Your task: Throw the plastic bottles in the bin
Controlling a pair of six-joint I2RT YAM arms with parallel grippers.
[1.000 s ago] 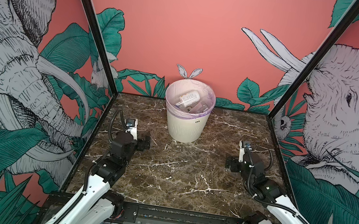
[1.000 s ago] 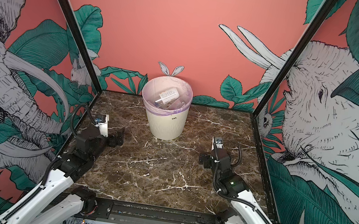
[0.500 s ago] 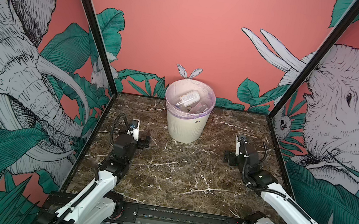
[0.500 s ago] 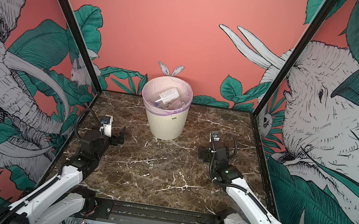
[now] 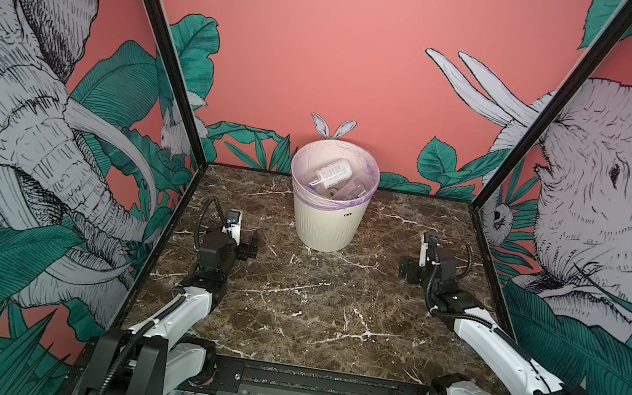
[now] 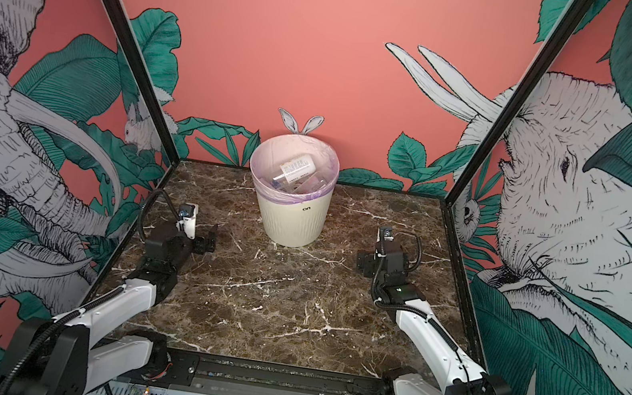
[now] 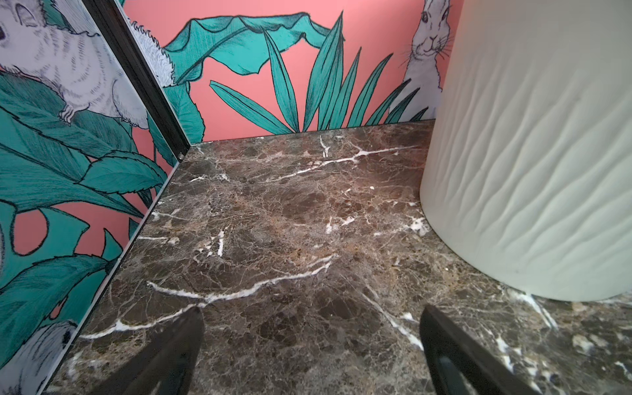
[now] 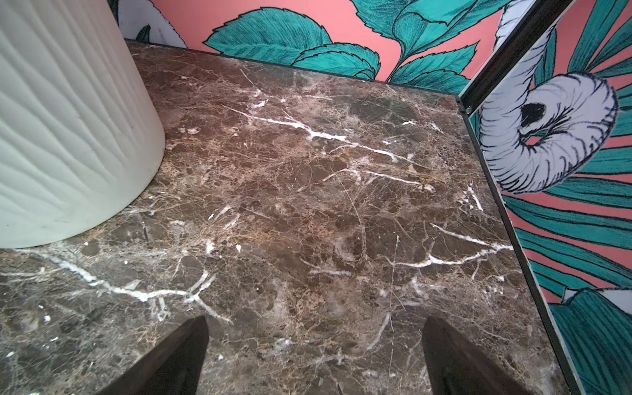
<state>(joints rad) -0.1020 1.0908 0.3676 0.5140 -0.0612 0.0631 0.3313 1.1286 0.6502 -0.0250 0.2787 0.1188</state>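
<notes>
The bin (image 5: 325,227) stands at the back middle of the marble table, a pale lilac bag over its rim. Several plastic bottles (image 5: 334,171) lie inside it, a white labelled one on top, seen in both top views (image 6: 296,167). No bottle lies on the table. My left gripper (image 5: 248,245) hovers low, left of the bin, open and empty; its wrist view shows the bin's ribbed wall (image 7: 530,154) beside the gripper (image 7: 309,314). My right gripper (image 5: 408,268) sits low to the bin's right, open and empty (image 8: 314,323), with the bin's wall (image 8: 68,119) close by.
Illustrated wall panels with black corner posts (image 5: 165,60) (image 5: 544,113) close the table on three sides. The dark rail (image 5: 321,384) carrying both arm bases runs along the front edge.
Both arms have risen at the elbow near the front rail. The right gripper has shifted slightly toward the back; the left has moved lower. Both stay open.
</notes>
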